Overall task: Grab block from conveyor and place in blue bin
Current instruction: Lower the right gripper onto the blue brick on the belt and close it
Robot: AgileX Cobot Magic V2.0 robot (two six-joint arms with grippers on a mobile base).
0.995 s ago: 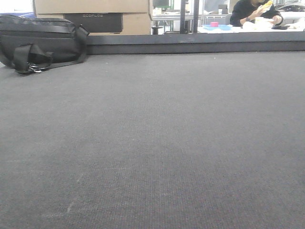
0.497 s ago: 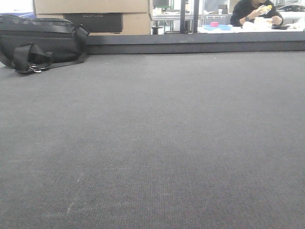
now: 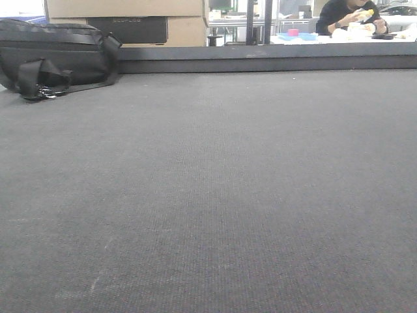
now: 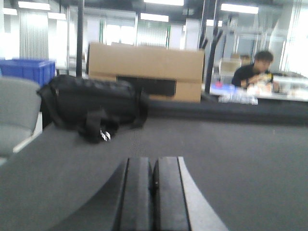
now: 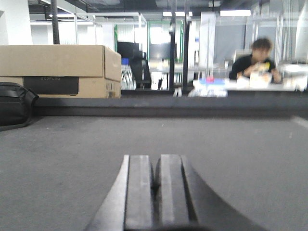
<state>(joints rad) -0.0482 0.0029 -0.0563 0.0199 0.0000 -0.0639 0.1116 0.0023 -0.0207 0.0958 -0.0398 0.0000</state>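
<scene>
The block is not in any view. The grey conveyor belt (image 3: pixel 215 195) fills the front view with nothing lying on it, and neither gripper shows there. A blue bin (image 4: pixel 29 70) stands far off at the upper left of the left wrist view, behind a black bag. My left gripper (image 4: pixel 153 161) hovers low over the belt, its two dark fingers pressed together and holding nothing. In the right wrist view my right gripper (image 5: pixel 155 159) is likewise shut and empty above the belt.
A black bag (image 3: pixel 52 55) lies at the belt's far left corner. A raised dark edge (image 3: pixel 260 62) runs along the far side. Cardboard boxes (image 3: pixel 130 10) stand behind the edge. A seated person (image 3: pixel 348 13) is at a table in the background.
Only the seated person far back has shifted their hands. Belt, bag and boxes look the same.
</scene>
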